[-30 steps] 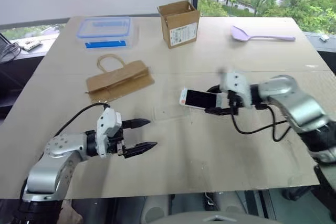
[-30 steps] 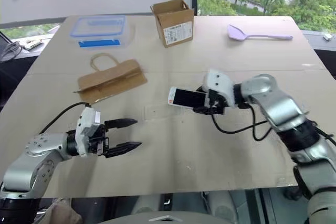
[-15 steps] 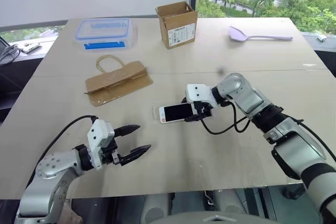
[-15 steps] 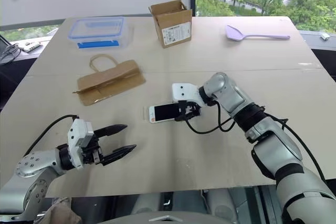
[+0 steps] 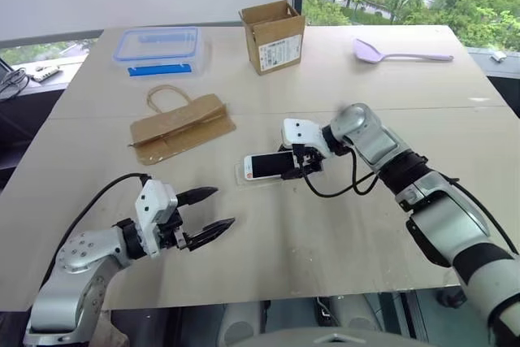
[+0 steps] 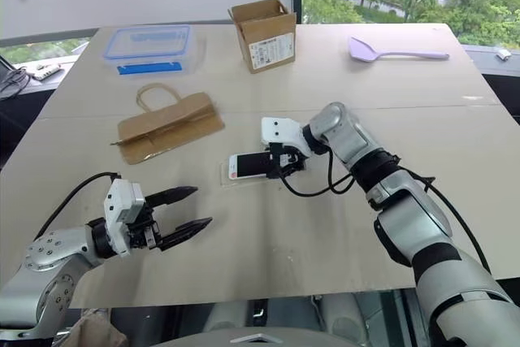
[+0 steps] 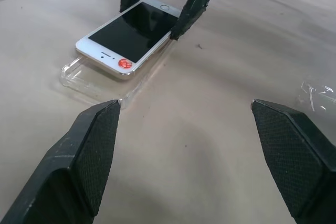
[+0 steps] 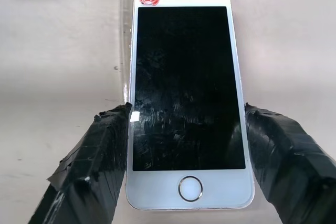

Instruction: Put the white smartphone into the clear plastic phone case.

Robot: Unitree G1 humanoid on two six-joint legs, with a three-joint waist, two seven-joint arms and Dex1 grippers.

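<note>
One white smartphone (image 7: 131,35) lies over the clear plastic phone case (image 7: 89,85).

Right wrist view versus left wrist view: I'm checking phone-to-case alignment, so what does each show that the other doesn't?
Right wrist alone: the white smartphone seen face-on, round home button near the right gripper, whose fingers clamp its long edges.

Left wrist alone: the clear plastic phone case in side profile on the table, the phone's far end raised above it, and the open left gripper, apart.

Both: the phone, its red sticker, the case beneath.
</note>
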